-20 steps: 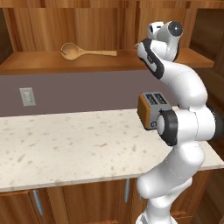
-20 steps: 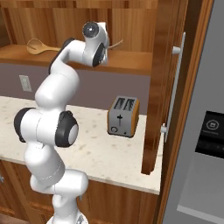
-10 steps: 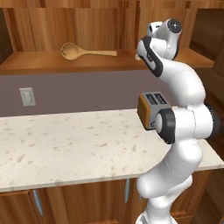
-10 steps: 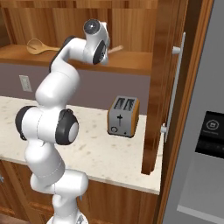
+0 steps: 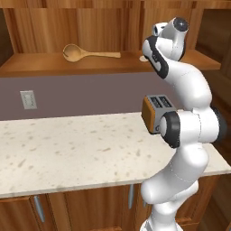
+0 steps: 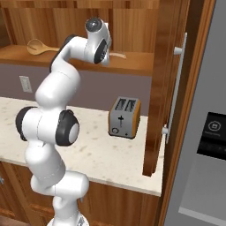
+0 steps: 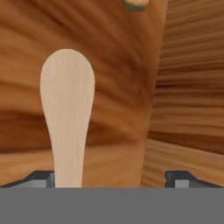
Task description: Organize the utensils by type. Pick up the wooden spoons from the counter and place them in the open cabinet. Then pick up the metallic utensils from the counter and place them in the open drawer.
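wooden spoon (image 5: 85, 53) on open cabinet (image 5: 40, 67) shelf; counter (image 5: 67, 149) holds toaster (image 6: 124, 117).

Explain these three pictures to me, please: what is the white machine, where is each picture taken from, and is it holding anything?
The white machine is a robot arm with dark joints, in a computer-drawn kitchen. Two pictures come from cameras riding on its base, one behind it on the left, one on the right. The third comes from a camera on its hand, looking along the gripper.

The arm reaches up into the open cabinet above the counter. One wooden spoon lies on the cabinet's shelf. The hand view shows a second wooden spoon just in front of the hand, beside one fingertip, apparently lying on that shelf too.

The jaws stand wide apart, so it holds nothing. A toaster stands on the counter.
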Motion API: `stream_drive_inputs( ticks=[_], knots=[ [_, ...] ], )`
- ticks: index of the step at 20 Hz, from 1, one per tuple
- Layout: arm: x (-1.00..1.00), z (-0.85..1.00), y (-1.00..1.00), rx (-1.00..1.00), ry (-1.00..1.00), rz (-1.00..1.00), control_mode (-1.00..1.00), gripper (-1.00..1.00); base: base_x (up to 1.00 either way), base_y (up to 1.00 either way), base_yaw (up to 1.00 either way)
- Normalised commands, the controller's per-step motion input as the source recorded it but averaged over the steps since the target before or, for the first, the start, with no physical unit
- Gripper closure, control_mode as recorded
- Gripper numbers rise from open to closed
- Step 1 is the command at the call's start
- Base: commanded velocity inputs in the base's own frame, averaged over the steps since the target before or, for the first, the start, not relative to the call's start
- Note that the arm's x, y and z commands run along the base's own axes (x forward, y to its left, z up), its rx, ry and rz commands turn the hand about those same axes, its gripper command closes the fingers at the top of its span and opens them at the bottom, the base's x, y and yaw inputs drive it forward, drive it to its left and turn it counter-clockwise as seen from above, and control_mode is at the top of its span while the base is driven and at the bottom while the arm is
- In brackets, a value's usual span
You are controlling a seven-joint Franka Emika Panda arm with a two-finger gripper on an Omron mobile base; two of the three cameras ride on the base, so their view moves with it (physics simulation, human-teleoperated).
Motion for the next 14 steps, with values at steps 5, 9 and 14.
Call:
stream_drive_inputs(
  ticks=[5, 9, 14],
  knots=[
    [-0.34, -0.10, -0.01, 0.00, 0.00, 0.00, -1.00, -1.00, 0.00, 0.00, 0.00],
    [-0.36, -0.01, 0.00, 0.00, 0.02, 0.00, -1.00, -1.00, 0.00, 0.00, 0.00],
    [-0.03, 0.00, 0.00, 0.00, 0.06, 0.00, -1.00, -1.00, 0.00, 0.00, 0.00]
  ],
)
